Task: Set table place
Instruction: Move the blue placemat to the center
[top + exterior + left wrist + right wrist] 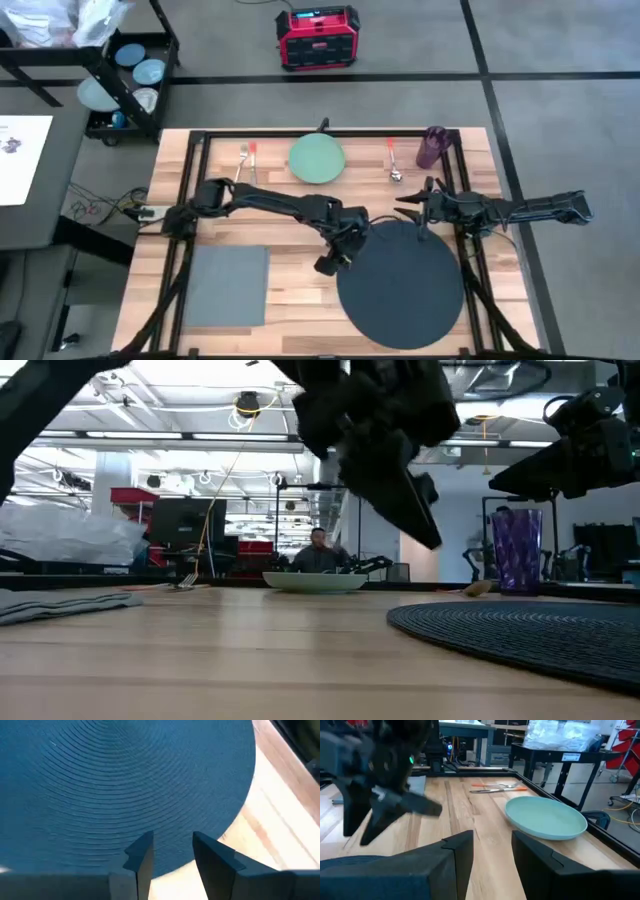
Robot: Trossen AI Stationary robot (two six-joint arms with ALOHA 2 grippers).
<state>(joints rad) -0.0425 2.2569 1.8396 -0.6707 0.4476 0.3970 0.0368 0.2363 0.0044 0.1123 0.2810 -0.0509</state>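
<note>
Left tool (169, 851) hovers over mat (400, 283) edge, fingers narrowly apart, empty. Only right wrist view shows right tool (492, 851) gapped, empty, facing plate (545, 818).

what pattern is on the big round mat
Dark, with fine concentric ribbed rings on the mat; clearest in the left wrist view.

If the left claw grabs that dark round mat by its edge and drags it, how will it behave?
The mat looks woven in thin coils, so it will probably flex or droop rather than stay stiff. It lies flat on the table, so it should slide. The left claw hovers open at its rim.
</note>
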